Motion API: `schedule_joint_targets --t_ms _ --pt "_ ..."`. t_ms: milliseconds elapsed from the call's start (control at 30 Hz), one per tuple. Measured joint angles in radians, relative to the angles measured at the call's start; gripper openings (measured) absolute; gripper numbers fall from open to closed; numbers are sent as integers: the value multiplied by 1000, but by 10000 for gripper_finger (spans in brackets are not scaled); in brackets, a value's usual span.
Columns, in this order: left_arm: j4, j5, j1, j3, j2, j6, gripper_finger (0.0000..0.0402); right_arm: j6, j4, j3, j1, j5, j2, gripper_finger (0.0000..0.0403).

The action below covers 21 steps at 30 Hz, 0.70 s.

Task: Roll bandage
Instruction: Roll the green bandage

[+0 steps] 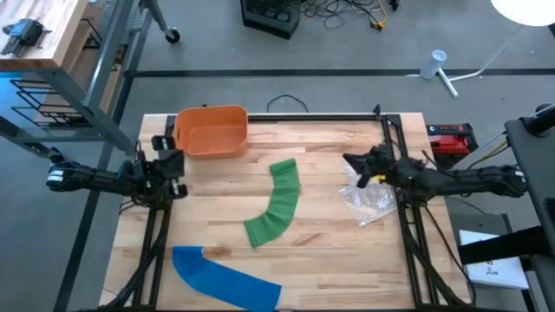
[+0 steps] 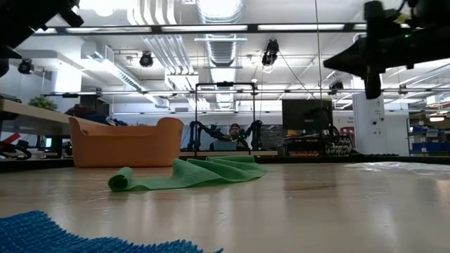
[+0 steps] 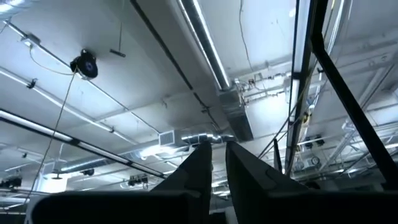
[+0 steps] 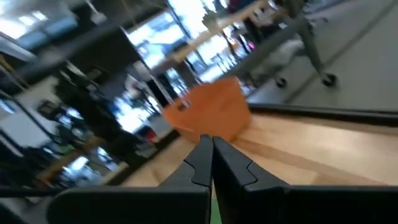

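Rolling is not yet starting, as far as I am judging it: the green bandage [image 1: 276,205] is lying loose on the wooden table [image 1: 329,251] between my two arms, well apart from both. It is curving in a soft arc across the middle of the boards, and the low view is showing its nearer end curling over on itself into a small tube while the rest is lying flat and rumpled. It is looking like a thin, stretchy knit, limp rather than stiff, so I am expecting it to bunch if pushed carelessly.

I am holding the right gripper [image 1: 354,162] raised over the table's right part, fingers pressed together with nothing between them, just beside a crinkled clear plastic wrapper [image 1: 368,202]. The left gripper [image 1: 171,163] is waiting at the left edge, tilted up toward the ceiling; its fingers are nearly together and pinching nothing.

To do this well, I am thinking of pinning one end flat with one gripper and turning the curled end with the other, keeping the edges aligned so the roll is not coning.

An orange tub [image 1: 211,130], smooth and rounded, is sitting at the far edge, and a coarse blue woven cloth [image 1: 227,278] is lying at the near edge.
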Motion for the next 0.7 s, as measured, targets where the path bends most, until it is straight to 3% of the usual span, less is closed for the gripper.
schedule_joint_targets --t_ms 100,200,300,533,700 --pt "-2 1 0 0 1 -9 39 -38 0 59 0 15 122 0" --pt "-7 10 -2 0 0 -145 39 -70 1 125 0 15 234 0" --pt "-44 -7 -2 0 8 -168 39 -115 1 195 0 -2 347 0" --pt "-368 -38 1 32 107 -131 39 -241 -2 353 0 -82 621 0" --pt "-603 -204 3 126 245 -288 39 -343 2 452 0 -132 819 4"
